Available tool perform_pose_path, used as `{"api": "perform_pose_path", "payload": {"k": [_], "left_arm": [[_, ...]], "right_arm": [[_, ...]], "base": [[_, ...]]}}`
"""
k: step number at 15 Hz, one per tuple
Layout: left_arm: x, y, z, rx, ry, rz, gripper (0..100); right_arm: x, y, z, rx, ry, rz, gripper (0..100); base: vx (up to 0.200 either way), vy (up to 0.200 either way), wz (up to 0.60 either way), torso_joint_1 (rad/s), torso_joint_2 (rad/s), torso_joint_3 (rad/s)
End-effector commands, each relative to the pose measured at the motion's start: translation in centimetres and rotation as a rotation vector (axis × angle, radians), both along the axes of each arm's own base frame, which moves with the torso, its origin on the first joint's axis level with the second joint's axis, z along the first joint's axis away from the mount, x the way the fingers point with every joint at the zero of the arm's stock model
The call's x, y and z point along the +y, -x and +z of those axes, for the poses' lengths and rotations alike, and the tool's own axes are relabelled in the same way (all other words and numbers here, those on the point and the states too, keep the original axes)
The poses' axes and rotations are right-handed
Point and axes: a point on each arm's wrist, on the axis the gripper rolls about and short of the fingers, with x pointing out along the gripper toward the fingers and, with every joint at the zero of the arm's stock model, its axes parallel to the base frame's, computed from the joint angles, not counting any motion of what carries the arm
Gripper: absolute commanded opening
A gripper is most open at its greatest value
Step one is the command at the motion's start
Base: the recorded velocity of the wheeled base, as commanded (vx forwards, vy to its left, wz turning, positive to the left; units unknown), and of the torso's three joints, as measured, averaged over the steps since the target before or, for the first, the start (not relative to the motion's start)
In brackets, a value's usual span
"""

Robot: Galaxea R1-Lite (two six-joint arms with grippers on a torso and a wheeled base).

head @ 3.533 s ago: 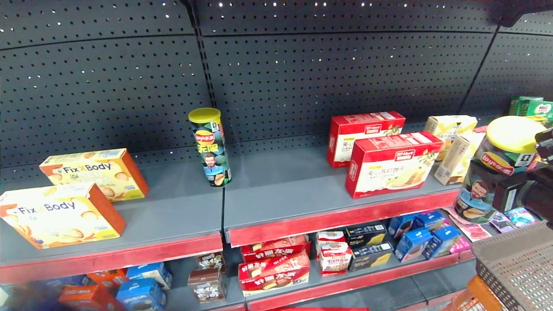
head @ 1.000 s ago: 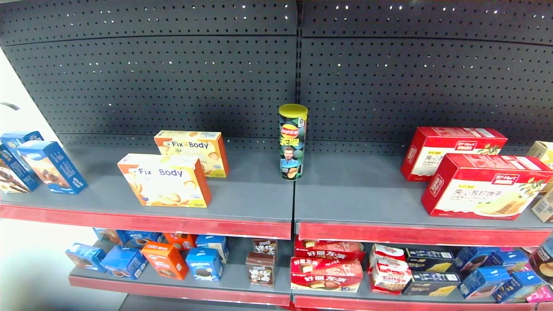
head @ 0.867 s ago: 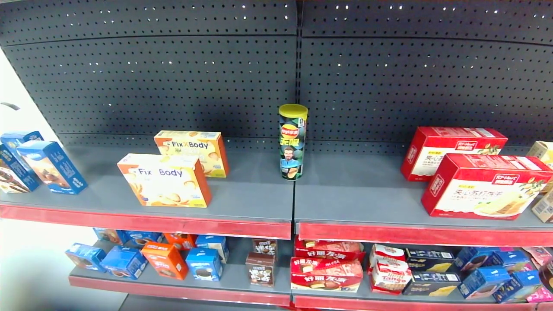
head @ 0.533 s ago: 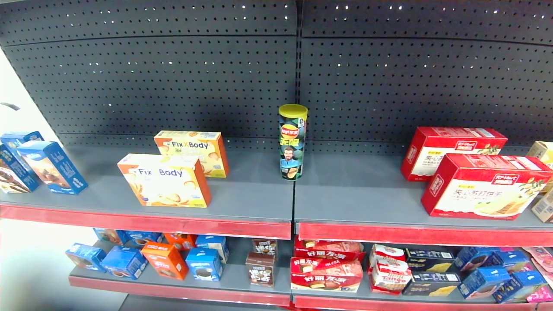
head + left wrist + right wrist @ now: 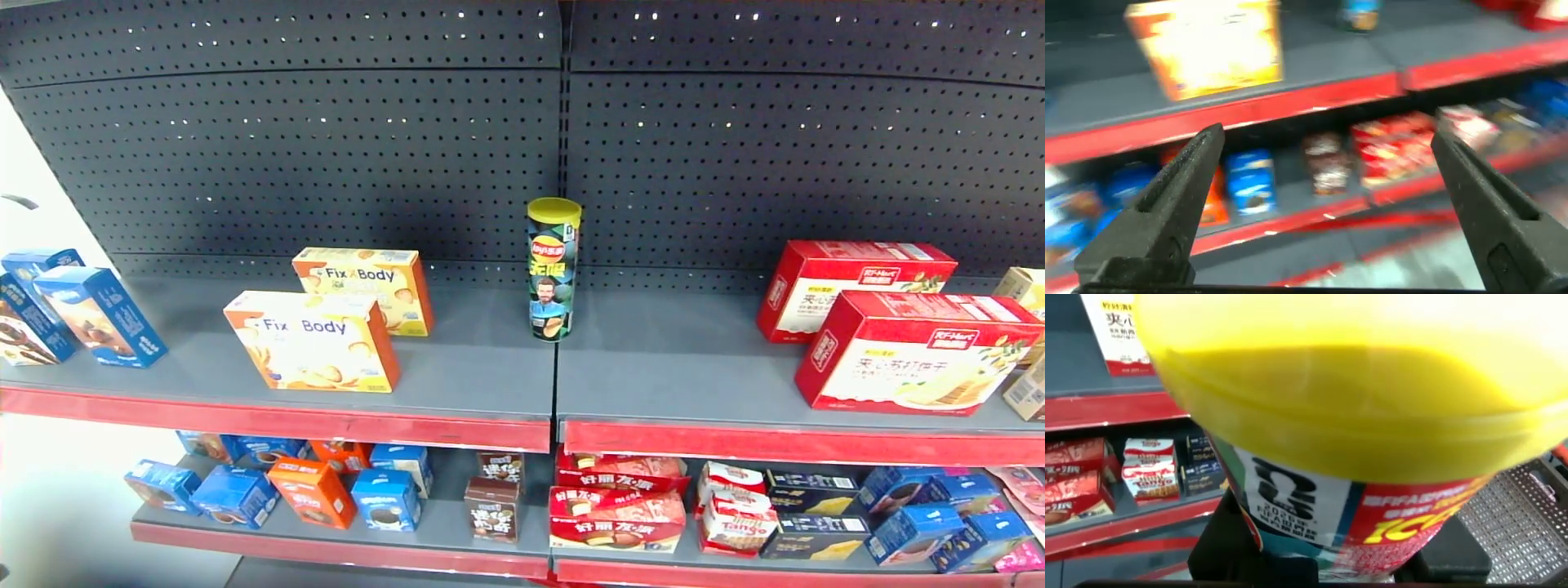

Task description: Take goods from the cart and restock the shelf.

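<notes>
In the right wrist view a chip can [image 5: 1315, 514] with a yellow lid [image 5: 1355, 367] sits close to the camera, and my right gripper [image 5: 1347, 559] is shut on its body. It hangs in front of the lower shelf, beside the cart's grey mesh basket [image 5: 1523, 510]. My left gripper [image 5: 1327, 135] is open with nothing between its fingers and faces the shelf's red front edge [image 5: 1290, 106]. A matching chip can [image 5: 553, 268] stands upright at the middle of the upper grey shelf [image 5: 653, 367], near the back panel.
Two orange biscuit boxes [image 5: 314, 339] stand left of the can, two red cracker boxes [image 5: 910, 351] to its right, and blue boxes [image 5: 98, 314] at the far left. The lower shelf [image 5: 343, 539] holds several small boxes. Bare shelf lies on both sides of the standing can.
The head camera has swung left along the shelf. The held chip can then moved out of the head view's lower right corner. Shelf goods stayed put.
</notes>
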Motion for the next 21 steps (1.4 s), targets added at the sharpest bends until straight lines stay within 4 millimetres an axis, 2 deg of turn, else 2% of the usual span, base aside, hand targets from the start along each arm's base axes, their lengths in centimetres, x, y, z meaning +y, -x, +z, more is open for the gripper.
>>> {"api": "perform_pose_path", "payload": {"k": [1, 2, 4, 5, 7, 8, 9, 10, 14, 17, 21], "left_arm": [[-1.6, -4.8, 2.7, 0.17, -0.039, -0.125, 100], [-2.3, -7.4, 3.8, 0.188, -0.043, -0.125, 100], [-3.4, -10.8, 5.1, 0.153, -0.036, -0.123, 100], [-4.6, -15.0, 5.2, 0.095, -0.025, -0.117, 100], [-5.5, -18.2, 5.1, 0.066, -0.024, -0.117, 100], [-5.5, -18.2, 5.1, 0.066, -0.024, -0.117, 100], [-6.3, -20.5, 5.4, 0.061, -0.067, -0.128, 100], [-7.1, -21.7, 5.5, 0.065, -0.072, -0.142, 100], [-9.5, -25.0, 4.6, 0.106, -0.086, -0.192, 100], [-10.9, -28.6, 4.4, 0.106, -0.086, -0.194, 100], [-12.2, -31.0, 3.4, 0.14, -0.064, -0.199, 100]], "right_arm": [[0.0, 0.2, 0.2, -0.018, 0.0, -0.006, 0], [0.0, 0.3, 0.2, -0.025, 0.0, -0.007, 0], [0.0, 0.5, 0.3, -0.035, 0.0, -0.012, 0], [0.1, 0.9, 0.5, -0.058, 0.001, -0.026, 0], [0.1, 1.4, 0.6, -0.078, 0.001, -0.026, 0], [0.1, 1.4, 0.6, -0.078, 0.001, -0.026, 0], [0.1, 1.7, 0.3, -0.089, 0.0, -0.03, 0], [0.1, 1.9, 0.1, -0.086, 0.0, -0.032, 0], [0.1, 2.1, 0.1, -0.083, 0.0, -0.041, 0], [0.2, 2.1, 0.2, -0.085, 0.001, -0.05, 0], [0.2, 2.0, 0.3, -0.081, 0.001, -0.052, 0]], "base": [[0.0, 0.0, 0.0, 0.0, 0.0, 0.0], [0.0, 0.0, 0.0, 0.0, 0.0, 0.0], [0.0, 0.0, 0.0, 0.0, 0.0, 0.0], [0.0, 0.0, 0.0, 0.0, 0.0, 0.0], [0.0, 0.0, 0.0, 0.0, 0.0, 0.0], [0.0, 0.0, 0.0, 0.0, 0.0, 0.0], [0.0, 0.0, 0.0, 0.0, 0.0, 0.0], [0.0, 0.0, 0.0, 0.0, 0.0, 0.0], [0.0, 0.0, 0.0, 0.0, 0.0, 0.0], [0.0, 0.0, 0.0, 0.0, 0.0, 0.0], [0.0, 0.0, 0.0, 0.0, 0.0, 0.0]]}}
